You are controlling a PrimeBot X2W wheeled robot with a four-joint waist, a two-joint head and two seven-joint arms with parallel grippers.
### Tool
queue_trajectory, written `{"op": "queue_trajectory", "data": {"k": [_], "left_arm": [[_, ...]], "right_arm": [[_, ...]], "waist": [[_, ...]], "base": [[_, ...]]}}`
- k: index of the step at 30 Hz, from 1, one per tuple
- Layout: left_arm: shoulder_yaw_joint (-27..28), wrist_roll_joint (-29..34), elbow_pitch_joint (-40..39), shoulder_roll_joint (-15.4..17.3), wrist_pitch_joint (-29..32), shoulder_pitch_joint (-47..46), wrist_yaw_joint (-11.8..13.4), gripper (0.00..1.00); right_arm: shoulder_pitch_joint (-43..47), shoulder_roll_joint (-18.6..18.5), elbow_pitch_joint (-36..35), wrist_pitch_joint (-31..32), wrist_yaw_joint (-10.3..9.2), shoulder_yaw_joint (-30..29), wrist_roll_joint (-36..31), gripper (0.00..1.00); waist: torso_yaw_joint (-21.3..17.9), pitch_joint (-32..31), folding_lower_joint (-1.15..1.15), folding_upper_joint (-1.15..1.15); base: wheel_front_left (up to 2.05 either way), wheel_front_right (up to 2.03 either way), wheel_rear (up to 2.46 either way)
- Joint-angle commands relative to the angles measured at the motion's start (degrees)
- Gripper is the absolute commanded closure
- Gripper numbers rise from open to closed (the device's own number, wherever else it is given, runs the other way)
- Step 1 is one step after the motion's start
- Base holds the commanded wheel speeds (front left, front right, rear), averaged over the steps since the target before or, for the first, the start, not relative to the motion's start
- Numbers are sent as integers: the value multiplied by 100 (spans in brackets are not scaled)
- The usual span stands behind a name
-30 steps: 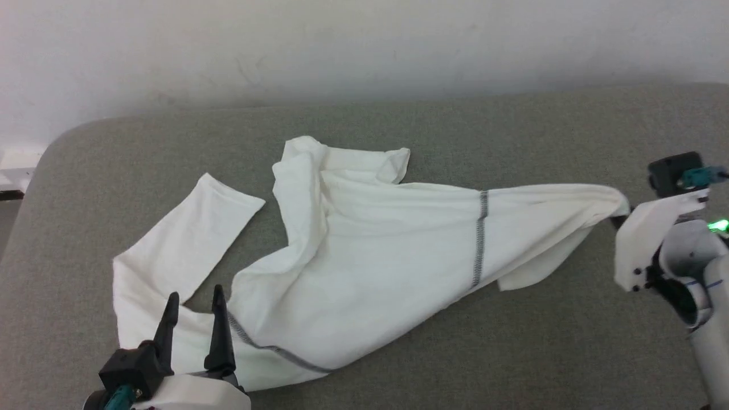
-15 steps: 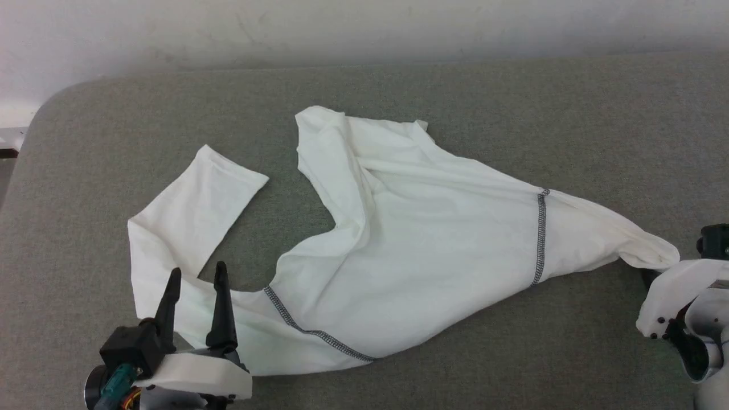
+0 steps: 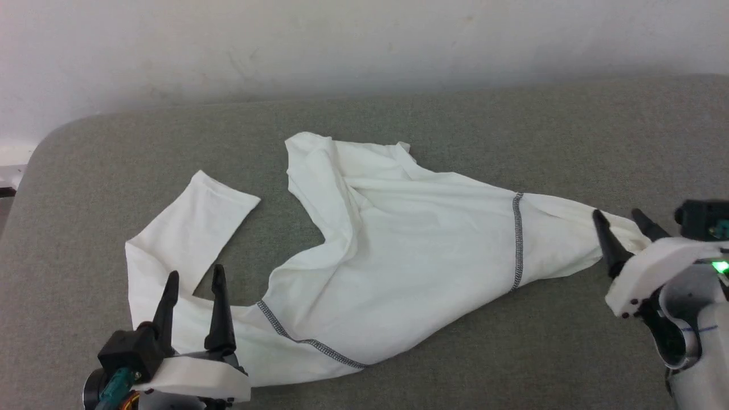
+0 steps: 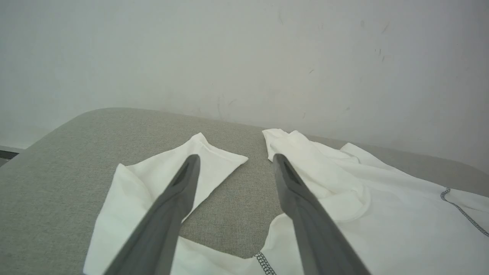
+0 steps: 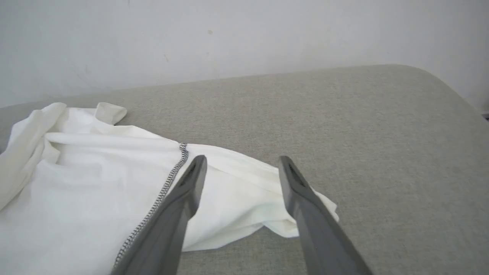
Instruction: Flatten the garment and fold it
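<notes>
Having dropped the pulled-out end of the white top (image 3: 410, 250), the right pincer (image 3: 614, 212) gapes just above that end, the left pincer (image 3: 195, 271) likewise released, so the creased top needs further flattening.

You have bare grey cushion (image 3: 512, 353) along its near edge right of centre, across the right end, and in a strip under the wall (image 3: 364, 45), which blocks the far edge. The garment (image 3: 398, 256) sprawls over the middle and near left corner.
</notes>
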Motion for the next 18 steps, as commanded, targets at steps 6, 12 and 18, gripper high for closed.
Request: {"op": "queue_trajectory", "data": {"k": [6,12,18], "left_arm": [[-45,165,-114,-75,-27,-239,-159,0],[-56,193,-213,-241,-27,-546,-344,0],[-8,303,-232,-413,-27,-798,-538,0]], "right_arm": [[-995,-100,138,1315,-4,1064,322,0],[-2005,-228,880,2047,-4,1950,712,0],[-2760,-259,1724,2368,-4,2832,1108,0]], "waist": [[225,308,1,0],[569,742,1,0],[762,1109,1,0]], "base": [[0,0,0],[0,0,0],[0,0,0]]}}
